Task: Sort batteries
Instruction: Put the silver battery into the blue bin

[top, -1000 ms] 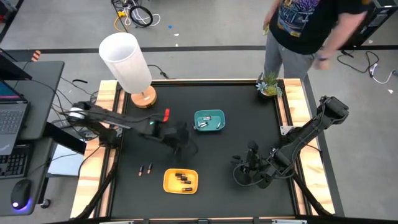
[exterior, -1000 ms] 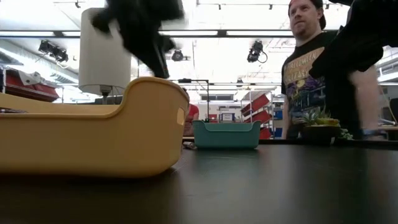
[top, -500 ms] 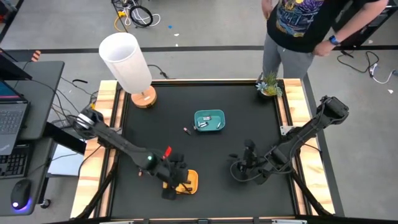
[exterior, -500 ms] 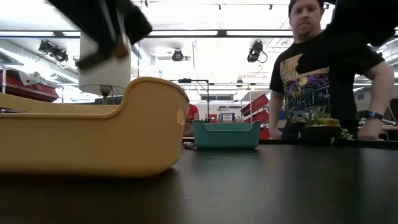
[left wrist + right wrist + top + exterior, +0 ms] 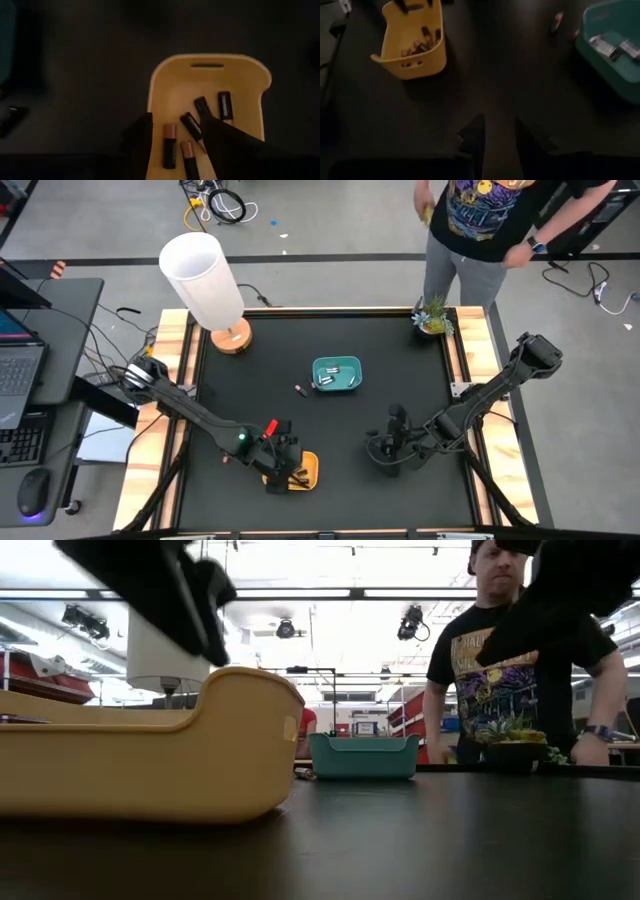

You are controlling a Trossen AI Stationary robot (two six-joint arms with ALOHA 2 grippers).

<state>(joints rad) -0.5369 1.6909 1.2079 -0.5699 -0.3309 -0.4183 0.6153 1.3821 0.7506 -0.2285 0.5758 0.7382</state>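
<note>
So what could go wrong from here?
1. The left gripper hangs above the yellow tray, jaws open. Coming down could catch the rim and scatter the batteries.
2. A loose battery lies beside the teal tray and may roll if nudged.
3. A person stands at the table's far edge, possibly within the arms' reach.

trays: 2, yellow tray (image 5: 305, 471), teal tray (image 5: 337, 375) | batteries (image 5: 192, 125) in yellow tray: 5 | lamp (image 5: 204, 283): 1 | plant (image 5: 434, 317): 1
</note>
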